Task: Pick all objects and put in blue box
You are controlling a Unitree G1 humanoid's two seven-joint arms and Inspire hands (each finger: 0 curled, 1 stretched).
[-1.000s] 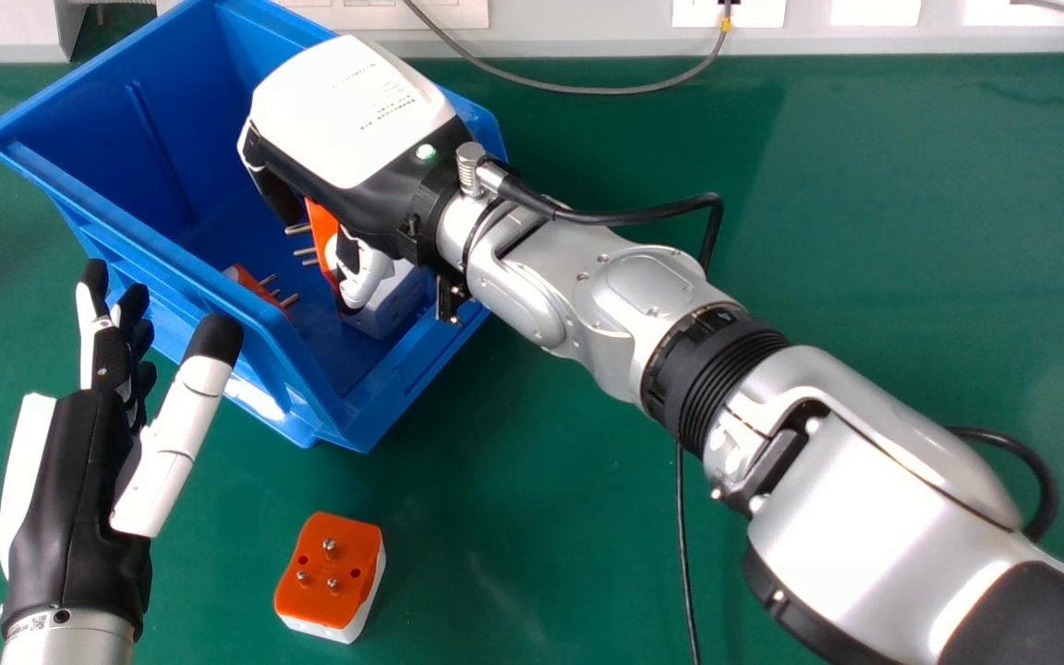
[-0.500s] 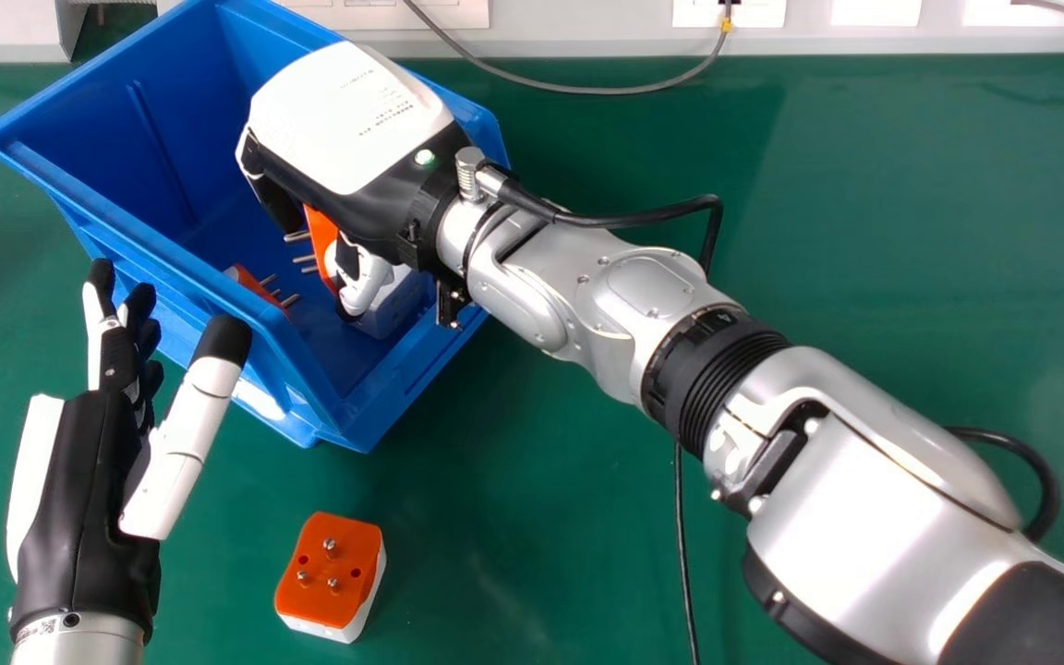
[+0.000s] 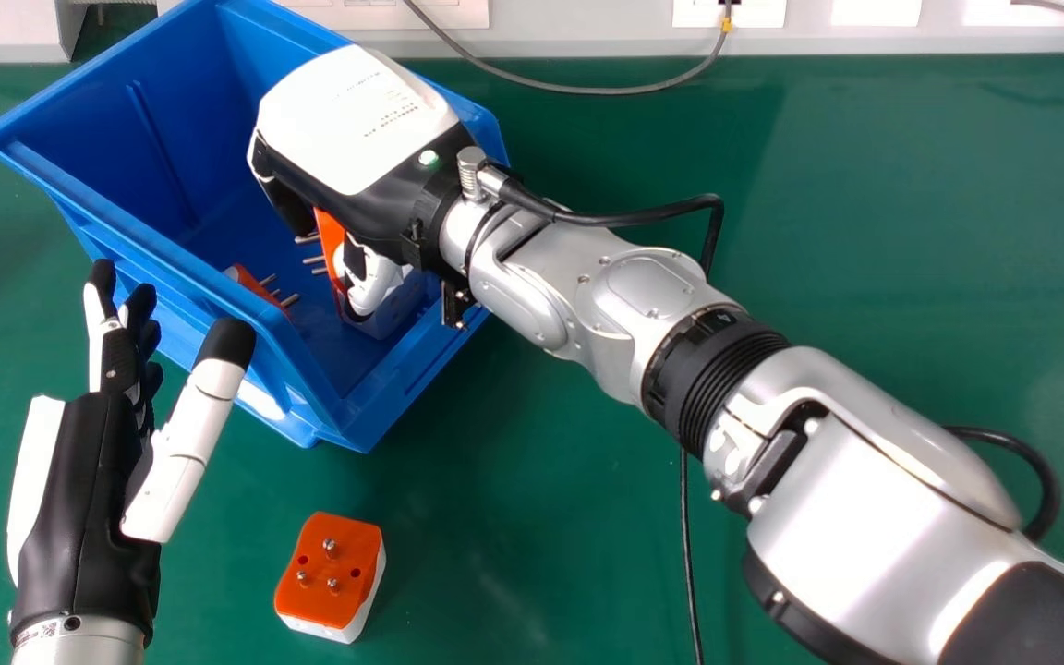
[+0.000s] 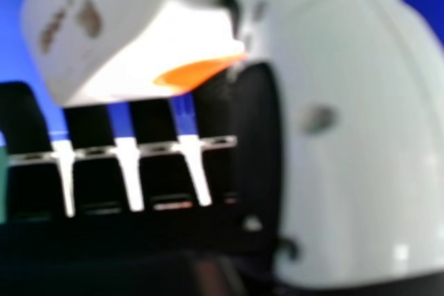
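Green table (image 3: 864, 185); your right hand (image 3: 356, 120) grips a plug (image 3: 330, 235) inside the box (image 3: 98, 139) — lower it gently, then spread thumb and fingers. Loose plug (image 3: 329, 573) sits outside, near your left hand (image 3: 89, 489) — idle, fingers straight.

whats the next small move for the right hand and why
Probably loosening the right hand to release the orange-and-white plug adapter between its thumb and fingers: it is already inside the blue plastic box, where the task wants it, while another orange-and-white adapter lies outside on the green table.
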